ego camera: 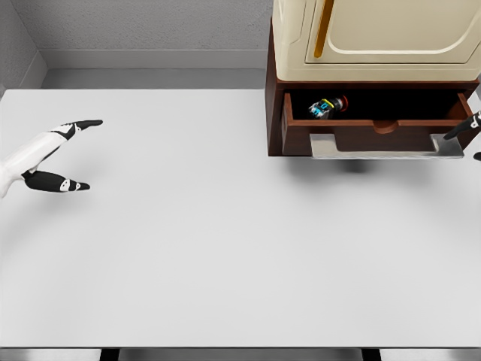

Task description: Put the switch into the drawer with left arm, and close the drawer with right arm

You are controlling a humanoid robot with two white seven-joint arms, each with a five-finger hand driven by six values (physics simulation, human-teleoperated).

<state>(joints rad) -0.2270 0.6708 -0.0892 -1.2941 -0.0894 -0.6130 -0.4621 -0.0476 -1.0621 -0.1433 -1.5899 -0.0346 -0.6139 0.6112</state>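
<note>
White and bare, the table [188,248] runs up to a grey wall, with a cream appliance [376,37] on a brown cabinet at the upper right. From the cabinet the drawer [376,128] stands pulled out, and the switch [327,107] lies inside it toward the left end, a small dark thing with blue and red parts, so step 1 looks done. Along the drawer's front runs a grey metal handle [387,147]. At the frame's right edge the right hand [467,129] shows only as dark fingertips just beside the handle's right end; whether they are spread or curled I cannot tell. Far off at the left edge the left hand [64,154] rests with fingers spread and holds nothing. Closing is the step in hand: the right hand needs a square push on the drawer front, straight back toward the cabinet
</note>
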